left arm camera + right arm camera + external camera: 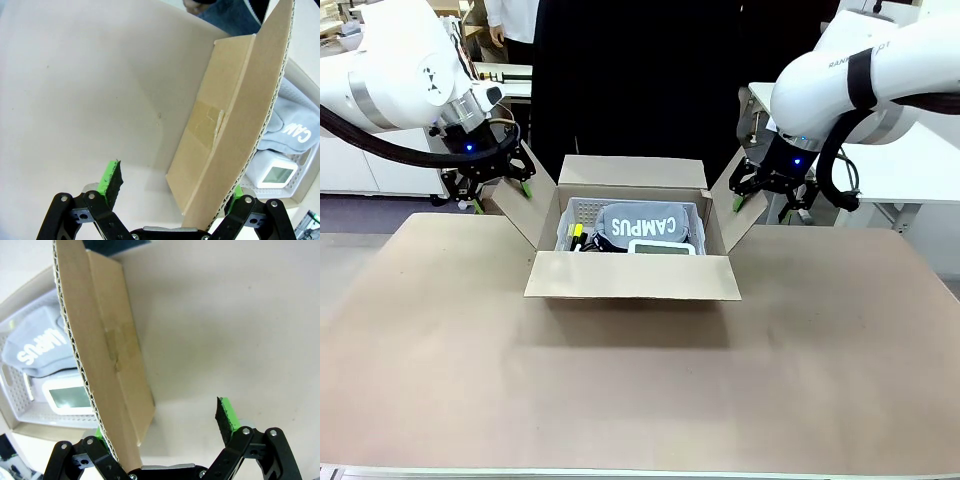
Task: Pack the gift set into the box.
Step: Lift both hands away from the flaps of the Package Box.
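Brown paper covers the bench (pixel 640 400), and a person in dark clothes (pixel 640 70) stands at its far side. At the left, the left pincer (pixel 500 190) is spread wide and straddles the free edge of the left flap (pixel 520 212) of the shallow brown corrugated cardboard box (pixel 632 277). Its wrist view shows the flap close against one green pad (pixel 237 192) and the other well clear, so nothing is clamped.

The box sits mid-bench with the gift set already inside, lying in a white perforated plastic basket (pixel 582 210). A small yellow-green piece (pixel 576 236) lies at the left and a grey fabric pouch with white "CAMPUS" lettering (pixel 650 222) in the middle. A pale flat device with a screen (pixel 663 247) lies just in front of the pouch. At the right, the right pincer (pixel 768 198) is likewise released, astride the right flap (pixel 738 212).

The step in hand looks to be folding the side flaps shut. Done well, each pincer would nip its flap near the edge or press with the outer pad. It would then swing the flap inward about its crease, both sides together so the box does not slide, stopping flat without crushing the pouch.
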You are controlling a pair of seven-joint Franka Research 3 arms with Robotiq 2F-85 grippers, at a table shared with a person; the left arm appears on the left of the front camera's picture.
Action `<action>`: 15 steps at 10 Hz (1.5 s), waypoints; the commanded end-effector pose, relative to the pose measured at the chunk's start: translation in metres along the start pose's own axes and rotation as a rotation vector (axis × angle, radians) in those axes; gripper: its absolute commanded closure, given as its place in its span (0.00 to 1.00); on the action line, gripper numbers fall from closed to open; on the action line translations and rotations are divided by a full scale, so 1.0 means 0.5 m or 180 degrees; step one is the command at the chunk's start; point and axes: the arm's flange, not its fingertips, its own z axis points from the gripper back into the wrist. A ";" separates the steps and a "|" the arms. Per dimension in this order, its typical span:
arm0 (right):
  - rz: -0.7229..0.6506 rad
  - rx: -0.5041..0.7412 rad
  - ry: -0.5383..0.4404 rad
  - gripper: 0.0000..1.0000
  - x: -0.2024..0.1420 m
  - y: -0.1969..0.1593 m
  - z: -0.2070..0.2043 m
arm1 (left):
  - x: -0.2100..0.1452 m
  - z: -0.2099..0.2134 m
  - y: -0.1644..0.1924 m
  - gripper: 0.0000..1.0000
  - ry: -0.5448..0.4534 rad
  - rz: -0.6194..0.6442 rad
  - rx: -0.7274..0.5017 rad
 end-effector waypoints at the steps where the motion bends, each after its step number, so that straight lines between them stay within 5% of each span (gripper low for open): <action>1: -0.0049 -0.0053 0.0006 0.00 0.000 0.009 0.002 | -0.001 0.003 -0.003 0.00 0.0003 0.0041 0.0048; 9: 0.0000 0.0000 0.0000 0.00 0.000 0.000 0.000 | 0.000 0.000 0.000 0.00 0.0000 0.0000 0.0000; 10: 0.0074 0.0409 -0.0085 0.00 -0.018 -0.006 0.088 | -0.014 0.088 -0.001 0.00 -0.0174 -0.0003 -0.0257; 11: 0.0265 0.1131 -0.0125 0.00 -0.055 -0.050 0.191 | -0.057 0.205 0.027 0.00 -0.0286 -0.0162 -0.1109; 12: 0.0266 0.1988 0.0251 0.00 -0.089 -0.113 0.276 | -0.100 0.281 0.079 0.00 -0.0181 -0.0536 -0.2014; 14: 0.0058 0.3261 0.0787 0.00 -0.129 -0.269 0.362 | -0.139 0.327 0.182 0.00 0.0178 -0.1223 -0.3910; 15: -0.0156 0.3821 0.0805 0.00 -0.148 -0.339 0.358 | -0.144 0.312 0.217 0.00 0.0189 -0.1227 -0.4452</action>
